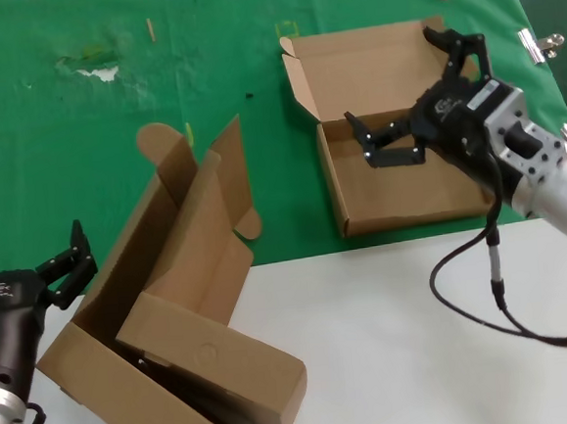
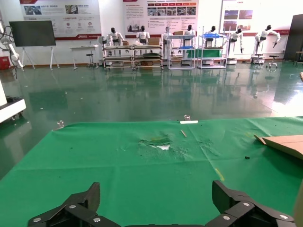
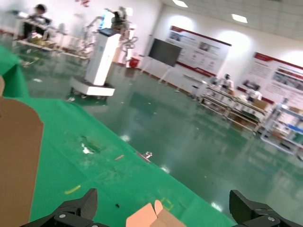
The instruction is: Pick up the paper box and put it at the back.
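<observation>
The paper box (image 1: 399, 178) lies open on the green cloth (image 1: 111, 137) at the back right, its lid (image 1: 370, 63) folded back. My right gripper (image 1: 391, 76) hovers over it, open and empty, one finger above the tray and the other above the lid. In the right wrist view the open gripper (image 3: 163, 198) looks past the lid's corner flap (image 3: 151, 220). My left gripper (image 1: 76, 260) waits open and empty at the front left, beside the large carton; its wrist view (image 2: 156, 189) shows green cloth and the paper box's edge (image 2: 284, 142) far off.
A large deep carton (image 1: 134, 312) with tall rounded flaps lies tipped across the white tabletop (image 1: 402, 340) and the cloth's edge. A brown box with a round dimple (image 1: 212, 360) rests in it. A metal clip (image 1: 542, 44) sits on the cloth's right edge. A torn patch (image 1: 96, 70) marks the cloth.
</observation>
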{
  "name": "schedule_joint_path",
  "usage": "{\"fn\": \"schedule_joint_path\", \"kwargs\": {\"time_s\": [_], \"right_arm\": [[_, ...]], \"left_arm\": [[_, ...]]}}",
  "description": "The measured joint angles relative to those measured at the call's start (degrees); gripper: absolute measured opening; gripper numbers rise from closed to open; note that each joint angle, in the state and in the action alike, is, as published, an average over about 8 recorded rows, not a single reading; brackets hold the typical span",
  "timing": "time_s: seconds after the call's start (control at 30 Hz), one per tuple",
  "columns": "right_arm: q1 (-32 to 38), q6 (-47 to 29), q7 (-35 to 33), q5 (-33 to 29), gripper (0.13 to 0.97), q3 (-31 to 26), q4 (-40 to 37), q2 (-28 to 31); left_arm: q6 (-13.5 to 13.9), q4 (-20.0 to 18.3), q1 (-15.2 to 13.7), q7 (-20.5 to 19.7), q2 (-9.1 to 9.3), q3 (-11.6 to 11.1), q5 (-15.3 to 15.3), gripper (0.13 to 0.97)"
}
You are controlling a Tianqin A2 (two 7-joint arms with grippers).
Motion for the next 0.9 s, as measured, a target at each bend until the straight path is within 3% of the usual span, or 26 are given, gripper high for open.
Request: {"fn": "schedule_joint_path", "kwargs": {"time_s": [0.3,0.6,0.9], "right_arm": [[-6.50,6.62,0.48,3.75,0.966,1.86,2.34,-2.06],[-12.95,13.19,0.96,7.49,0.966,3.70,4.69,-4.10],[-18.43,18.75,1.38,10.63,0.966,5.27,6.65,-5.83]], "left_arm": [[0.00,0.00,0.00,0.00,0.00,0.00,0.00,0.894],[0.00,0.00,0.00,0.00,0.00,0.00,0.00,0.959],[0.00,0.00,0.00,0.00,0.00,0.00,-0.01,0.961]]}}
